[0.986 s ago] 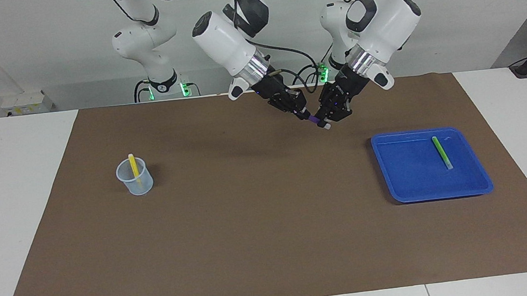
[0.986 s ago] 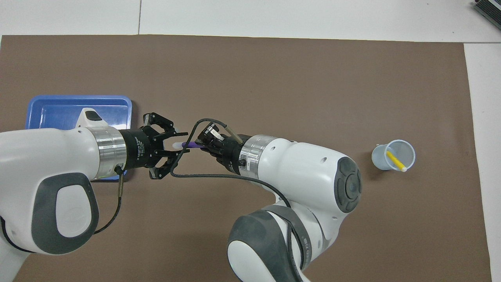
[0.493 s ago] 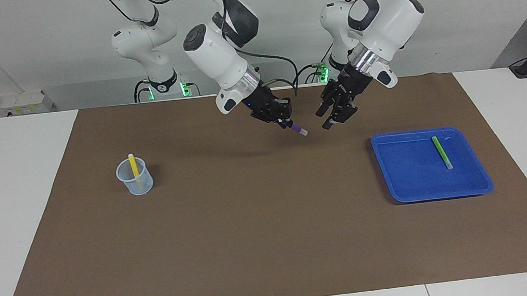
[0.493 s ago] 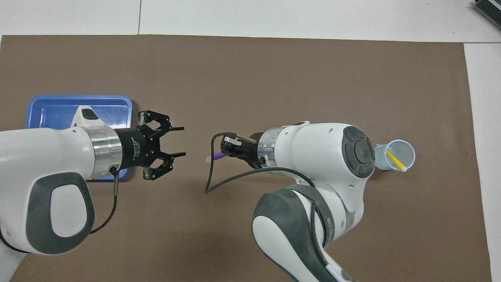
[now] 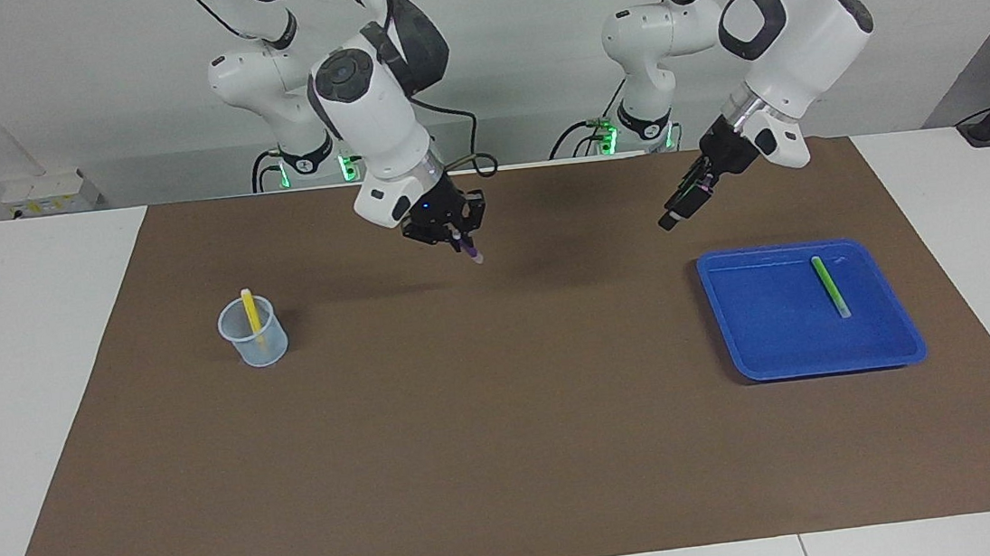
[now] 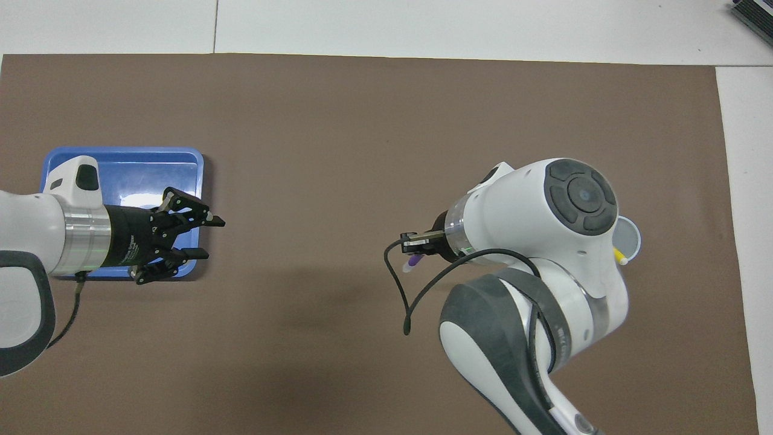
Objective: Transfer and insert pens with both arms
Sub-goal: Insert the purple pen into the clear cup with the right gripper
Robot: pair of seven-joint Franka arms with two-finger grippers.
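Item: purple pen, short, slim, rigid, judged light with a smooth barrel apt to slip or swivel; held point-down in the right pincer, shut on its upper end, over the bare mat between cup and tray. Left pincer open and empty, over the tray's edge. Companions: yellow pen standing in the cup; green pen flat in the tray, best gripped mid-barrel across its width.

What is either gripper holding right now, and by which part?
The right gripper holds the purple pen by its upper end, pale tip pointing down. The left gripper is open, holding nothing.
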